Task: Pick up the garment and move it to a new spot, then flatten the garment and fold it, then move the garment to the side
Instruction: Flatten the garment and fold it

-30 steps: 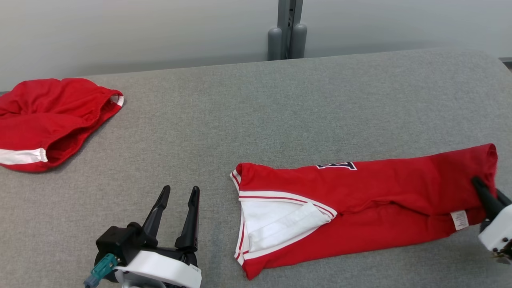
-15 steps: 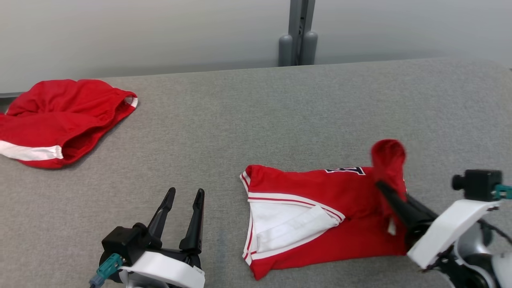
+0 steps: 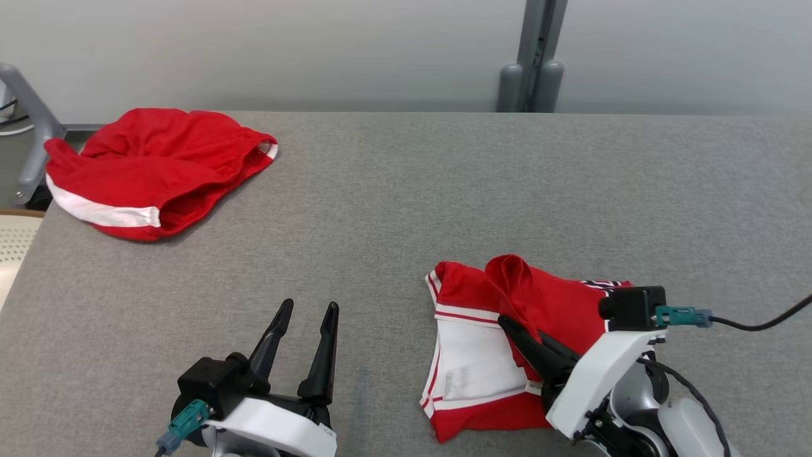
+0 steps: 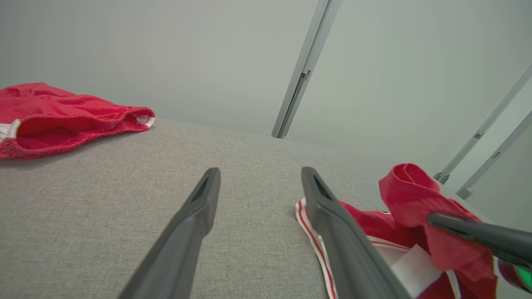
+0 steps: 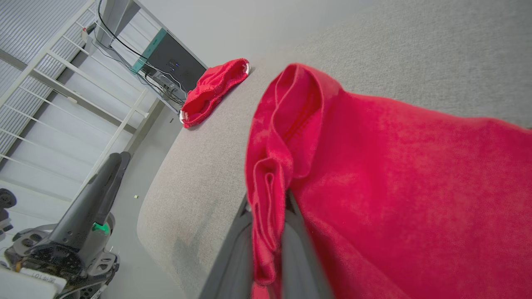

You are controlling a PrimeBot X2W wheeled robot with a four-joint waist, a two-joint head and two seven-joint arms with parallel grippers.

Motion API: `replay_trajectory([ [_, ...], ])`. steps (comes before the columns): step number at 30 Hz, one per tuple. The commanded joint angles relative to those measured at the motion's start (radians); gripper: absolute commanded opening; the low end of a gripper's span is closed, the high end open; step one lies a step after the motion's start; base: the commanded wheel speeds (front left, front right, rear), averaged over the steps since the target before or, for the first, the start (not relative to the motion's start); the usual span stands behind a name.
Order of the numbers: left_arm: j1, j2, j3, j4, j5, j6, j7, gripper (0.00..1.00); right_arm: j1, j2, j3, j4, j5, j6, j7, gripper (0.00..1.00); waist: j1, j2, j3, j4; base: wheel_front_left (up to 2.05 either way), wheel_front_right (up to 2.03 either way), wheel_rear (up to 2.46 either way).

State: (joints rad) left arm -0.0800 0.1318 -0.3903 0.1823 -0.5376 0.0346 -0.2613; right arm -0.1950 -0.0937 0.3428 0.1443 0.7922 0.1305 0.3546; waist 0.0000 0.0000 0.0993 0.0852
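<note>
1 second on, my right pincer, pinching the garment by its hem, has it nearly halved; left pincer sits spread.

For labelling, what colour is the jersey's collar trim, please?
The collar trim is white with red stripes; head view.

Head: high, downward over grey table. Left wrist: low, toward back wall. Right wrist: close on red jersey, leftward. Shared: jersey, red shorts.

table: grey fabric top | wall: plain pale grey | post: grey, upright behind table
</note>
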Motion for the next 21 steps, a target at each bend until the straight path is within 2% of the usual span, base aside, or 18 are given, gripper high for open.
replay_trajectory([
  [1,-0.016,0.001,0.001,0.003,0.006,-0.007,-0.003,1.0,-0.023,0.002,0.008,0.028,-0.016,0.001,-0.022,0.0,0.0,0.0,-0.002,0.016,0.0,0.0,0.0],
  [7,-0.016,-0.004,-0.004,0.012,0.008,-0.008,-0.003,1.0,-0.073,0.024,0.053,0.142,-0.018,0.001,-0.077,0.0,0.0,0.0,-0.002,0.039,0.0,0.0,0.0],
  [12,-0.016,-0.008,-0.004,0.015,0.008,-0.009,-0.004,1.0,-0.094,0.031,0.088,0.192,-0.018,0.001,-0.097,0.0,0.0,0.0,-0.002,0.045,0.0,0.0,0.0],
  [13,-0.015,-0.008,-0.004,0.015,0.008,-0.009,-0.004,1.0,-0.099,0.033,0.098,0.202,-0.017,0.001,-0.104,0.05,0.0,0.0,-0.001,0.045,0.0,0.0,0.0],
  [14,-0.015,-0.008,-0.003,0.015,0.009,-0.009,-0.004,1.0,-0.103,0.034,0.103,0.211,-0.012,0.001,-0.105,0.19,0.0,0.0,-0.001,0.044,0.0,0.0,0.0],
  [15,-0.015,-0.009,-0.002,0.016,0.009,-0.009,-0.004,1.0,-0.106,0.035,0.109,0.22,-0.007,0.001,-0.11,0.42,0.0,0.0,0.0,0.043,0.0,0.0,0.0],
  [16,-0.014,-0.01,-0.001,0.016,0.009,-0.009,-0.004,1.0,-0.109,0.036,0.113,0.227,-0.005,0.001,-0.113,0.57,0.0,0.0,0.0,0.042,0.0,0.0,0.0],
  [17,-0.014,-0.01,-0.001,0.017,0.01,-0.009,-0.004,1.0,-0.111,0.037,0.121,0.232,0.001,0.001,-0.114,1.0,0.0,0.0,0.0,0.04,0.0,0.0,0.0],
  [21,-0.018,-0.012,0.0,0.019,0.012,-0.01,-0.004,1.0,-0.117,0.039,0.144,0.221,0.04,0.001,-0.131,1.0,0.0,0.0,0.001,0.031,0.0,0.0,0.0],
])
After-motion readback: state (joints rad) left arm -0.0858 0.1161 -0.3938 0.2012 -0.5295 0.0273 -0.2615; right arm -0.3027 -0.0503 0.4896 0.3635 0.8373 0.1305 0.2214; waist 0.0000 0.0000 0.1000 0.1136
